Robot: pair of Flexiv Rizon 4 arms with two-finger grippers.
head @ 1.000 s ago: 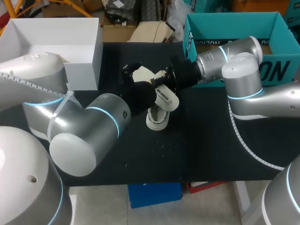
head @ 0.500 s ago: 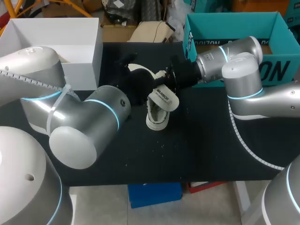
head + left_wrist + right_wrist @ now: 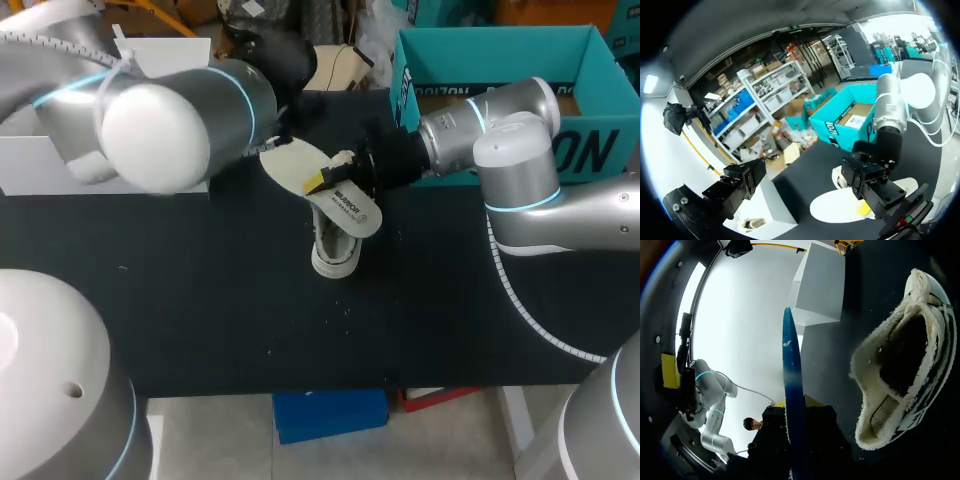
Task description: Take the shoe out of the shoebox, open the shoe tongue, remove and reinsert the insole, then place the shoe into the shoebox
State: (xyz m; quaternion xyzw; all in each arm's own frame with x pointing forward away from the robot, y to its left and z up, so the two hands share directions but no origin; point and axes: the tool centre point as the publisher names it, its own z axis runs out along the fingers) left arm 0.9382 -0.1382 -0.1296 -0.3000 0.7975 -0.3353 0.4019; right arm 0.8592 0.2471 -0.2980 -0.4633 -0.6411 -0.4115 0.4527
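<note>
One insole (image 3: 293,166), white overhead, blue edge-on wrist-side

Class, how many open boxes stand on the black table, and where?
2. A white shoebox at the table's back left, partly hidden by the left arm; a teal box at its back right. The arms could hide others.

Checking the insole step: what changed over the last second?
The left arm swung up and away toward the far left of the table, uncovering the insole. The right arm kept its jaws shut on the insole, and the shoe stayed put.
</note>
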